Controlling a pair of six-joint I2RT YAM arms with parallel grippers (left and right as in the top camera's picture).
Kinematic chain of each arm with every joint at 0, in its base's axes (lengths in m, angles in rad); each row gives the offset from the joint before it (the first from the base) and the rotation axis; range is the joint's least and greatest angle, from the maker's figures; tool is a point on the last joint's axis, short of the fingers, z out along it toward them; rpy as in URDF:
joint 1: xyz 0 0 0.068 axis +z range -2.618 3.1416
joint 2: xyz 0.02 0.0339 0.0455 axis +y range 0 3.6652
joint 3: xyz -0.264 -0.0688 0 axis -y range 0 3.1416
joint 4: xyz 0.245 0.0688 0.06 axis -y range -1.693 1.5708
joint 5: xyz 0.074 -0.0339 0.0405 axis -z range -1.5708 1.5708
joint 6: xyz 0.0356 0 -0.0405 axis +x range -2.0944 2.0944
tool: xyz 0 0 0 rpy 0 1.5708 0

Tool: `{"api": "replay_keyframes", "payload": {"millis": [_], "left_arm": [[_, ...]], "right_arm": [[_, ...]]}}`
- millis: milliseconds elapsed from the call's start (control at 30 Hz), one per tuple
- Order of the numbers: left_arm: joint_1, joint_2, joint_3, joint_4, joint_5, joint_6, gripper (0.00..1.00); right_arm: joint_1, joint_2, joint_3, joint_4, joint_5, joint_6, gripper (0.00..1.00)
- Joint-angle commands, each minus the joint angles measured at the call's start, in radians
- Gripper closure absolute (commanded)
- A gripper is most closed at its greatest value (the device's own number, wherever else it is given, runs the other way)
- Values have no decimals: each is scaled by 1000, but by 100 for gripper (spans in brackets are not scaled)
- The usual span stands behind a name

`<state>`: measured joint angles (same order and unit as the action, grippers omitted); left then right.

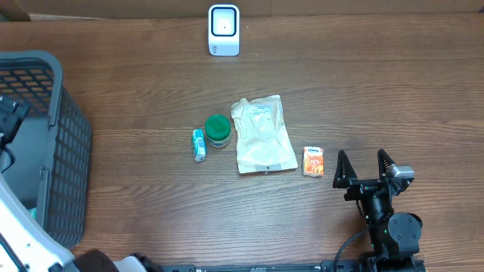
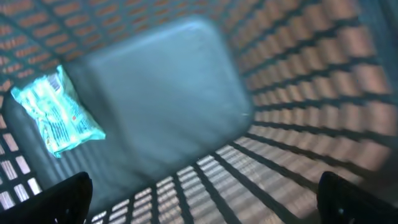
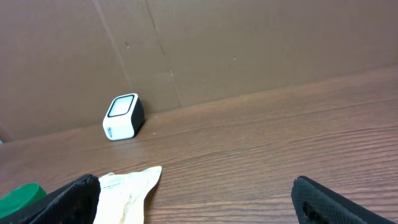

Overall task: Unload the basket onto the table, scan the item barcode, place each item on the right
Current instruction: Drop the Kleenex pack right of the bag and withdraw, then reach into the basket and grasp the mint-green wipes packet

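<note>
Overhead, we see the bench [image 1: 393, 91] with the white barcode scanner [image 1: 224, 30] at 12 o'clock, close to the far edge. Near the centre four items lie in a loose row. A small teal tube [image 1: 199, 145] is at the 9 o'clock end, with a green-lidded jar [image 1: 218, 130] just beside it. A crumpled white pouch [image 1: 262, 134] lies close against the jar, and a small orange packet [image 1: 313, 161] sits at the pouch's 4 o'clock, apart from it. We cannot tell which of them is the one to scan; all four lie well apart from the scanner.

The right end effector [image 1: 364, 168] stands at 4 o'clock on the bench, near the orange packet on its 3 o'clock side. Its jaws are spread wide and hold nothing. In the right wrist view its two dark fingers [image 3: 65, 199] frame wood and part of the pouch. The scanner stands at 10 o'clock against a brown cardboard wall [image 3: 249, 43], and the pouch and the green lid are at 8 o'clock.

A dark mesh basket [image 1: 64, 143] fills the 9 o'clock side of the bench. The left end effector [image 2: 202, 202] hangs inside it, jaws wide apart with nothing between them. The left wrist view is blurred. It shows a teal-and-white packet [image 2: 57, 113] lying on the basket floor at 9 o'clock of the frame, clear of both fingers.
</note>
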<state>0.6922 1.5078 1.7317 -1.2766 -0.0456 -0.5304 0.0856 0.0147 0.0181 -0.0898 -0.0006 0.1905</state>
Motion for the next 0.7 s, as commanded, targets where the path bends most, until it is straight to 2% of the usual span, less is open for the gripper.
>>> {"api": "replay_keyframes", "payload": {"millis": [0, 133, 300, 433, 667], "left_arm": [[32, 42, -124, 50, -17, -23, 1], [70, 74, -275, 120, -116, -23, 0], [157, 143, -405, 239, -122, 129, 0], [189, 222, -423, 254, -122, 214, 0], [230, 361, -423, 270, -124, 221, 0]], "right_arm": [[-2, -12, -10, 6, -5, 4, 0], [-2, -12, -10, 6, -5, 4, 0], [-2, -12, -10, 6, -5, 4, 0], [-2, -12, -10, 6, -5, 4, 0], [-2, -12, -10, 6, -5, 4, 0]]}}
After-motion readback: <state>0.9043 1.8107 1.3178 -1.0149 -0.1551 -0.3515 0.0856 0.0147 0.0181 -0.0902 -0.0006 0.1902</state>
